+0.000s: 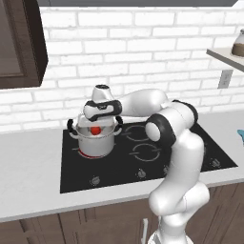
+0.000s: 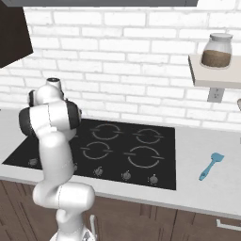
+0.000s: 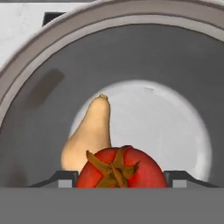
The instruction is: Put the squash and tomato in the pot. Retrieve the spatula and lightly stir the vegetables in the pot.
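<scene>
One pot (image 1: pixel 95 141) at left centre holds one squash (image 3: pixel 89 135). The tool (image 1: pixel 96 127) grips one tomato (image 3: pixel 121 168), seemingly just above the rim. One spatula (image 2: pixel 210 165) lies on the worktop (image 2: pixel 207 188), lower right.

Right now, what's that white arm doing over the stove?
The white arm is reaching over a steel pot on the black cooktop, holding a red tomato in its pincer just above the pot's opening. A tan squash already lies on the pot's bottom. The tomato has not been let go yet. A teal spatula waits on the counter to the right of the cooktop, untouched.
</scene>
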Motion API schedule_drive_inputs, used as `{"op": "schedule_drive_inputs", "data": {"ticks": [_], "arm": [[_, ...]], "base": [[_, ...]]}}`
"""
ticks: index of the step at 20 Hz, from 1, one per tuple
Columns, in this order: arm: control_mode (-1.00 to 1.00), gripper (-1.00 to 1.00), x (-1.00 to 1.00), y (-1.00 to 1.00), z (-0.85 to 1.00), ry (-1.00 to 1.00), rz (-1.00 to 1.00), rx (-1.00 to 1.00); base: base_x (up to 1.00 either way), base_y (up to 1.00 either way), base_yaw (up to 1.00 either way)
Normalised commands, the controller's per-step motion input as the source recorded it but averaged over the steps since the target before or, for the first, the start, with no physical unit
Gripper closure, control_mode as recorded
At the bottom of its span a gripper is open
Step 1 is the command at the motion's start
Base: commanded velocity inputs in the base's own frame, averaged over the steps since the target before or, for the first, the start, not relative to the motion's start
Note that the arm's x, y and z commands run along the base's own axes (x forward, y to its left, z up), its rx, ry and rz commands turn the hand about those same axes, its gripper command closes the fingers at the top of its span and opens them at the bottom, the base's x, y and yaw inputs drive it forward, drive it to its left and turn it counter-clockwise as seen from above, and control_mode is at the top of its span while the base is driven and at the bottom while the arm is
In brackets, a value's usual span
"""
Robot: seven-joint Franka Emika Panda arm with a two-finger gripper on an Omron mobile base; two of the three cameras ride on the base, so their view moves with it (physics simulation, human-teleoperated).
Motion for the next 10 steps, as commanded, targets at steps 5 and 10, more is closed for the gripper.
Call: {"op": "schedule_drive_inputs", "data": {"ticks": [5,10], "arm": [[-1.00,1.00,0.23,0.13,-0.29,0.00,0.00,0.00],[-1.00,-1.00,0.22,0.03,-0.23,0.00,0.00,0.00]], "base": [[0.00,0.00,0.00],[0.00,0.00,0.00]]}}
